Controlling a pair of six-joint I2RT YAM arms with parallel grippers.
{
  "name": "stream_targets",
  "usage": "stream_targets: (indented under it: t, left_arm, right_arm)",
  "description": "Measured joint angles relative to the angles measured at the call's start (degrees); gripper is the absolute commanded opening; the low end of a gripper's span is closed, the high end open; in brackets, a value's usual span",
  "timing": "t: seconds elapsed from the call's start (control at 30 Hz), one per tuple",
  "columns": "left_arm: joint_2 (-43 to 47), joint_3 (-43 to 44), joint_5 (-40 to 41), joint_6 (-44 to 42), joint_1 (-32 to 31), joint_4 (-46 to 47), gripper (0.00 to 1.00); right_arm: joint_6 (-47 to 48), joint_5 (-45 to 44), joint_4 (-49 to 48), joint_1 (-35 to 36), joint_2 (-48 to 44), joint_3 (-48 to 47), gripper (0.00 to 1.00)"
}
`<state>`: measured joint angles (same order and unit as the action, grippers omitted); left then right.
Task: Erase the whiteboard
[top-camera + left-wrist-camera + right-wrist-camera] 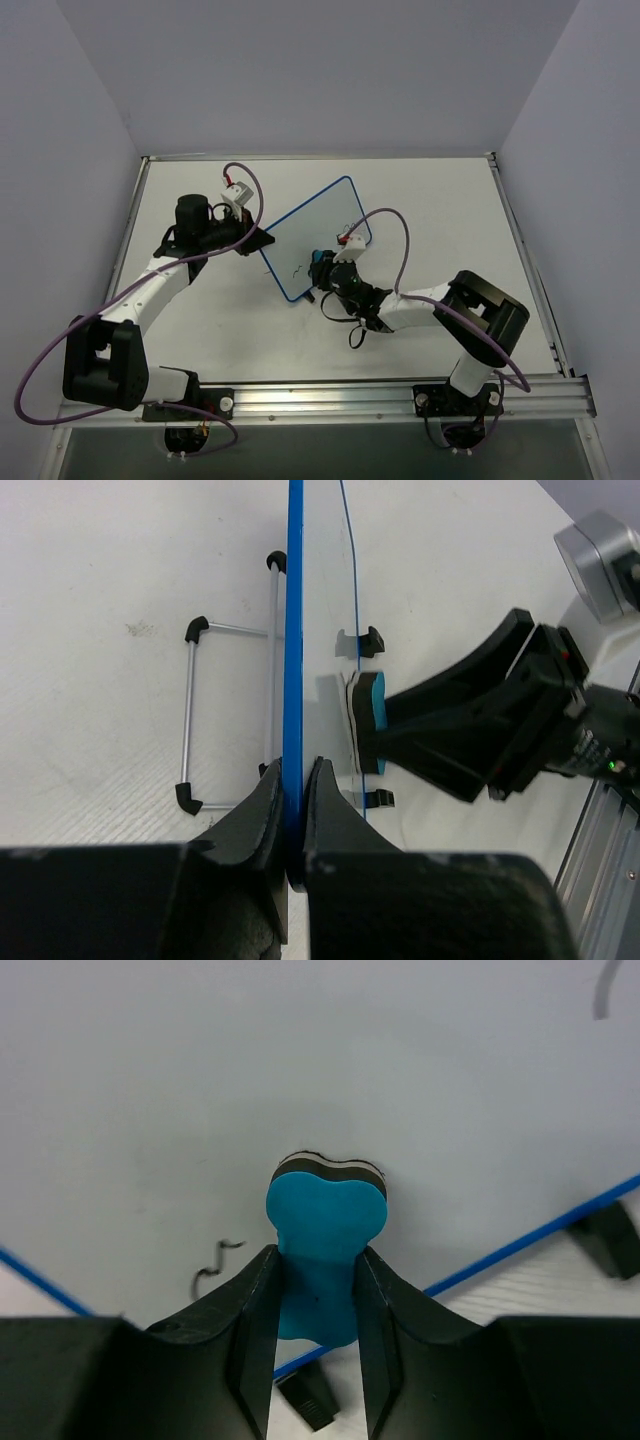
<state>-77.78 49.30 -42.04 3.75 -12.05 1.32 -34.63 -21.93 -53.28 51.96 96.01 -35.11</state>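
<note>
In the middle of the white counter, between the two arms, the whiteboard stands up on edge, its blue-framed face turned toward the right arm. The left tool is clamped on the board's near-left edge. Its wrist camera looks straight along the thin blue frame, which is pinched between the two black fingers. On the back side of the board, a bent wire stand with black caps lies against the counter.

The right tool reaches in from the other side and is closed around a small blue eraser. The eraser has a blue body with a dark and pale pad layer at its tip. That pad is pressed flat against the white writing surface, low on the board and near its bottom frame. From the left wrist view, the eraser meets the face square-on, and its reflection shows in the glossy surface.

A little black marker remains on the board. There is a small squiggle just left of the eraser, close to the bottom edge, and a short curved stroke toward the upper right of the right wrist view. Two small black feet poke out below the blue bottom edge, one on each side of the right tool. Whether they rest fully on the counter I cannot tell.
</note>
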Motion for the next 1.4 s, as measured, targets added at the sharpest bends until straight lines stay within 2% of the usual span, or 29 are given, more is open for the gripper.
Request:
stream_targets:
  t: [0.27, 0.5, 0.73, 1.07, 1.23, 1.4]
  left_arm:
    - [0.0, 0.0, -0.4, -0.6, -0.1, 0.5, 0.02]
    - [0.0, 0.0, -0.7, -1.6, -0.1, 0.9, 0.02]
    - [0.0, 0.0, -0.8, -1.7, -0.7, 1.7, 0.02]
    - [0.0, 0.0, -1.1, -1.7, -1.5, 2.1, 0.02]
    - [0.1, 0.0, -0.9, -1.7, -1.6, 2.1, 0.02]
    - [0.1, 0.0, 0.5, -1.4, -1.2, 1.9, 0.02]
  right_arm:
    - [3.3, -0.6, 0.4, 10.2, 2.4, -6.1, 0.00]
    - [4.6, -3.2, 1.7, 12.3, 4.1, -9.4, 0.00]
    - [1.6, -2.2, 0.2, 10.3, 2.5, -6.5, 0.00]
    - [0.2, -6.7, 2.2, -1.5, -1.6, 4.4, 0.00]
    - [1.9, -5.6, 4.1, -1.6, -1.7, 1.8, 0.00]
    - [4.8, -4.2, 8.9, 0.0, -1.7, -6.7, 0.00]
